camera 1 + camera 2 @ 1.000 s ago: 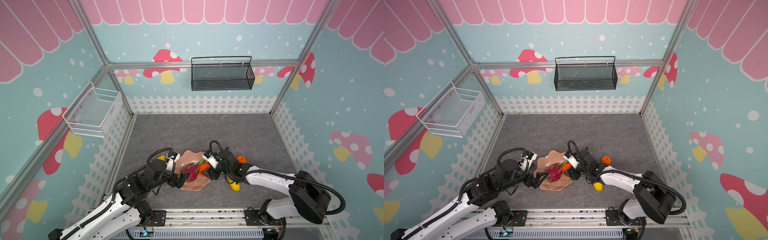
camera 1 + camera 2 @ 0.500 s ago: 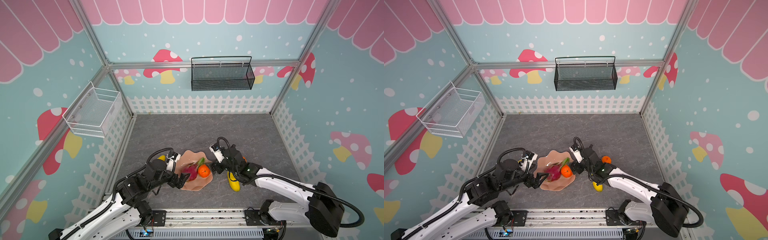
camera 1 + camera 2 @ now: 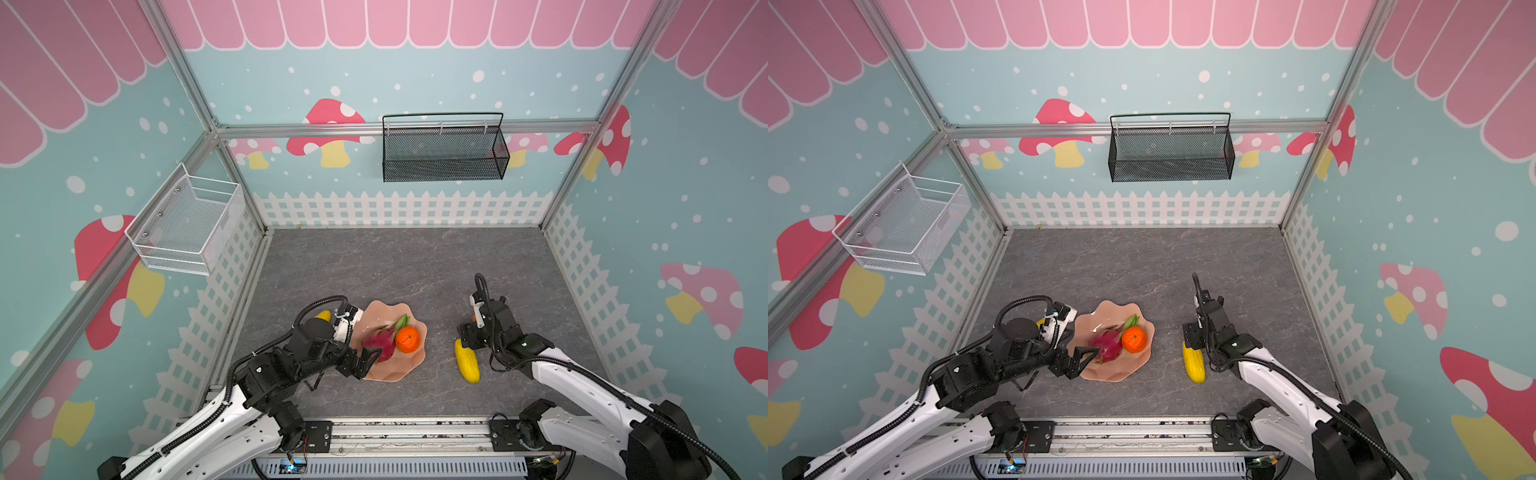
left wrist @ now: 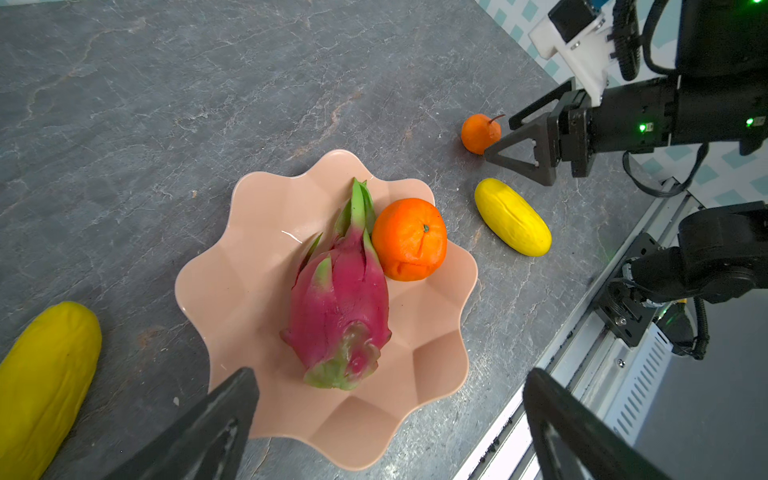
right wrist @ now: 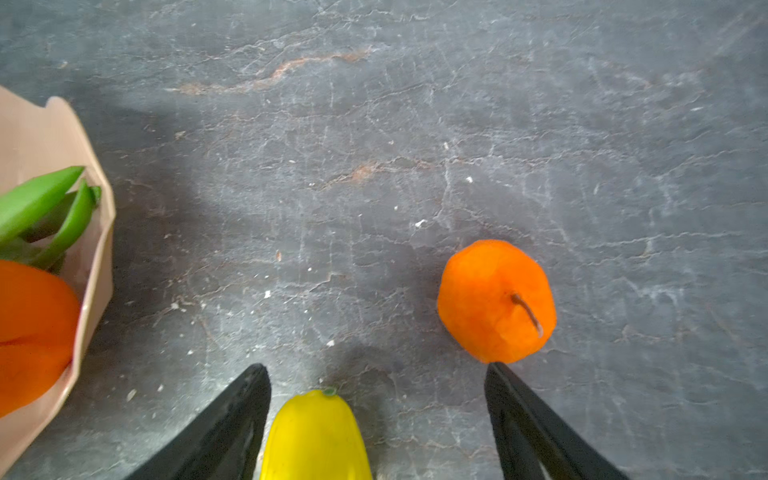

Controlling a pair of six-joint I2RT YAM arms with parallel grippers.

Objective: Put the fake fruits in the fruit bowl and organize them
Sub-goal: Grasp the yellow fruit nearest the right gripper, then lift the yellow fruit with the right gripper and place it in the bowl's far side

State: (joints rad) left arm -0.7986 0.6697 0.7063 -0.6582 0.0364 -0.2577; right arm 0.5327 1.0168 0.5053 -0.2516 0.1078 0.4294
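The peach-pink fruit bowl (image 3: 382, 309) (image 3: 1100, 320) (image 4: 249, 257) holds a magenta dragon fruit (image 3: 378, 345) (image 4: 340, 299) and an orange (image 3: 407, 338) (image 4: 409, 239) side by side. My left gripper (image 3: 368, 361) (image 4: 390, 378) is open over the bowl's near rim, holding nothing. On the table right of the bowl lie a yellow ribbed fruit (image 3: 467, 360) (image 5: 316, 436) and a stemmed orange (image 4: 478, 133) (image 5: 496, 301). My right gripper (image 3: 465, 332) (image 5: 376, 370) hangs open above them, empty, one fingertip beside that orange. Another yellow fruit (image 3: 323, 316) (image 4: 41, 382) lies left of the bowl.
A black mesh basket (image 3: 444, 151) hangs on the back wall and a white mesh basket (image 3: 187, 226) on the left wall. Picket-fence walls enclose the grey table (image 3: 395, 266). The metal rail (image 3: 407, 432) runs along the front edge.
My right gripper let go of the orange in the bowl, opened, and drew back to the right over the yellow fruit. The left arm has stayed put.
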